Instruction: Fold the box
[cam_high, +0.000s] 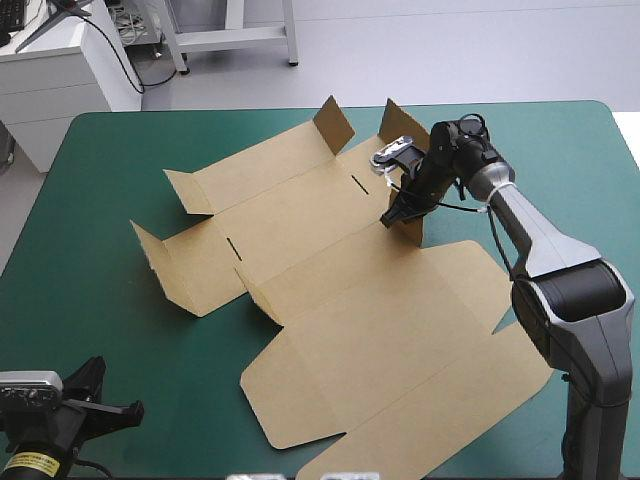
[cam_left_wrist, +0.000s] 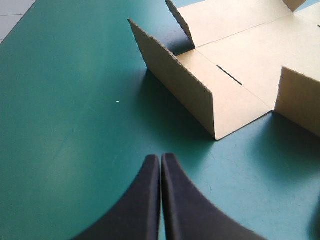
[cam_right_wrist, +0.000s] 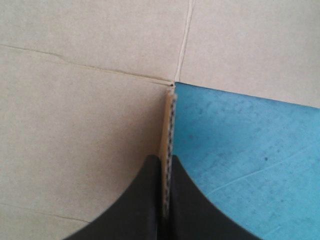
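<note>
At table centre: the box (cam_high: 350, 300), a cut brown sheet, lies opened out on the teal-green table (cam_high: 90, 200); its big panels are flat and run from the far middle toward the near right.
far flaps (cam_high: 335, 125): two small ones stand up at the sheet's far end.
left flaps (cam_high: 150, 260): two more are raised along the left side, and a short one is tilted up near the sheet's middle.
slits (cam_high: 233, 248): two short dark cuts in the flat panels, one toward the left and one toward the far end.
right gripper (cam_right_wrist: 167, 160): black fingers pinched on the top edge of an upright side flap (cam_right_wrist: 170, 120) on the box's right side; brown board on one side of the flap, bare cover on the other.
right arm (cam_high: 560, 270): comes in from the near right, passing over the sheet's right edge.
left gripper (cam_left_wrist: 161, 157): fingers pressed together, nothing between them; low over bare cover by the near-left corner, apart from the box, with one raised left flap ahead.
</note>
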